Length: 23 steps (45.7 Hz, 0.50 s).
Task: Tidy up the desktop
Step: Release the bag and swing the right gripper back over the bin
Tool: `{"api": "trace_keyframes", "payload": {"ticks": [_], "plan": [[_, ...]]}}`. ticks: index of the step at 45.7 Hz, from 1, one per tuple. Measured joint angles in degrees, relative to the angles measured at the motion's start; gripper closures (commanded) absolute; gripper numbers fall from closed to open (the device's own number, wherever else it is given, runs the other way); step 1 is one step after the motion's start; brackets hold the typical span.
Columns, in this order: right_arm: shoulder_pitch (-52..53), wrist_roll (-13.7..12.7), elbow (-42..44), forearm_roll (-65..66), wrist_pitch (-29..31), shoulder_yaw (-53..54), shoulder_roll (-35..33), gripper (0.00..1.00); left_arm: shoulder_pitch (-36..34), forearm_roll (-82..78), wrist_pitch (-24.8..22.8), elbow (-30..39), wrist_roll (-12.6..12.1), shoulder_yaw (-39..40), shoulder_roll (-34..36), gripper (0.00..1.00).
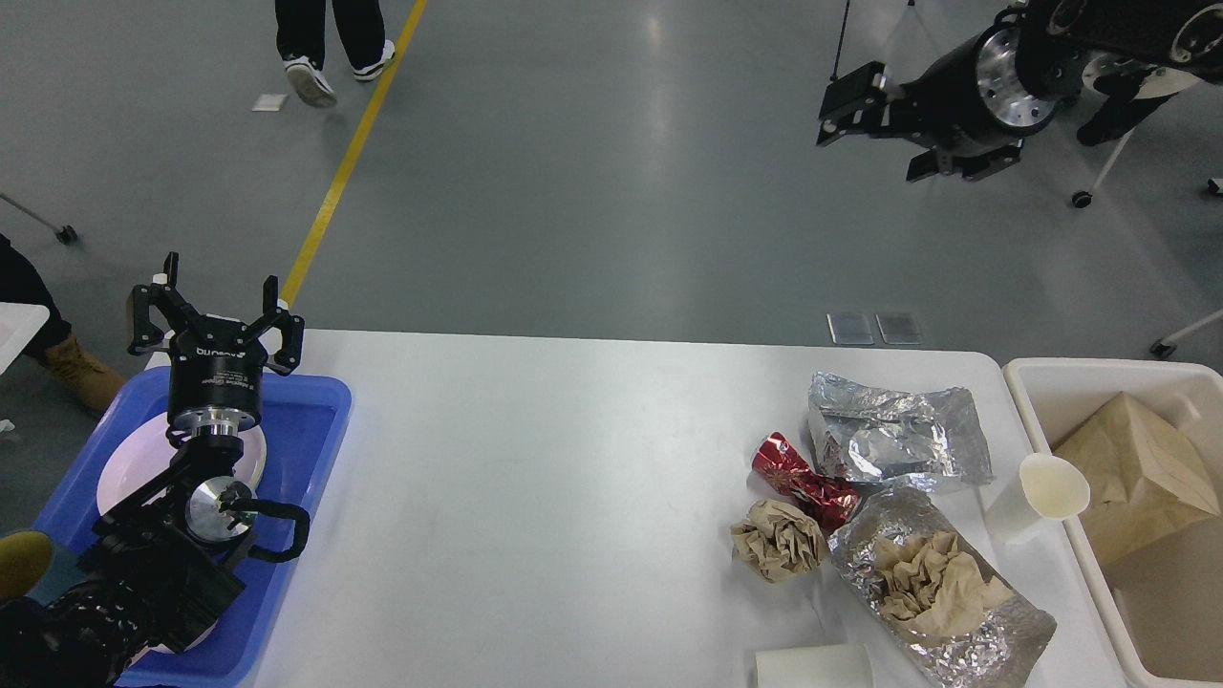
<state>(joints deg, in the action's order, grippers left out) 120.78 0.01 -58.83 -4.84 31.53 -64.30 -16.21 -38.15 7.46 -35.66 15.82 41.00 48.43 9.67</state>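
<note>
The white desktop (573,478) spans the head view. On its right side lie two crumpled foil bags (893,440) (941,583), a red wrapper (801,478), a ball of brown paper (779,540) and a white paper cup (1041,492). A white object (812,666) shows at the bottom edge. My left gripper (215,301) is open and empty, held above the far end of the blue tray (306,449). My right gripper (884,139) hangs high over the floor beyond the table, fingers spread, holding nothing.
A white plate (143,459) lies in the blue tray under my left arm. A cream bin (1051,382) at the right table edge holds a brown paper bag (1137,459). A person's feet (330,62) are on the floor far left.
</note>
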Motion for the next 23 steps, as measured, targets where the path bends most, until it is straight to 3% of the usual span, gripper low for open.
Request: {"api": "trace_keyframes", "payload": {"ticks": [6, 11, 17, 23], "plan": [[10.82, -0.07, -20.20, 0.65, 0.03, 0.01, 0.26, 0.00, 0.00, 0.01, 0.00, 0.00, -0.01, 0.00, 0.00, 0.03], [15.02, -0.38, -32.17, 0.67, 0.02, 0.00, 1.83, 0.00, 0.00, 0.00, 0.00, 0.00, -0.01, 0.00, 0.00, 0.03], [15.85, -0.38, -35.81, 0.33, -0.76, -1.09, 4.08, 0.00, 0.00, 0.01, 0.00, 0.00, 0.00, 0.00, 0.00, 0.03], [13.93, -0.36, -32.87, 0.02, -2.92, -4.55, 5.01, 0.00, 0.00, 0.01, 0.00, 0.00, 0.00, 0.00, 0.00, 0.03]]}}
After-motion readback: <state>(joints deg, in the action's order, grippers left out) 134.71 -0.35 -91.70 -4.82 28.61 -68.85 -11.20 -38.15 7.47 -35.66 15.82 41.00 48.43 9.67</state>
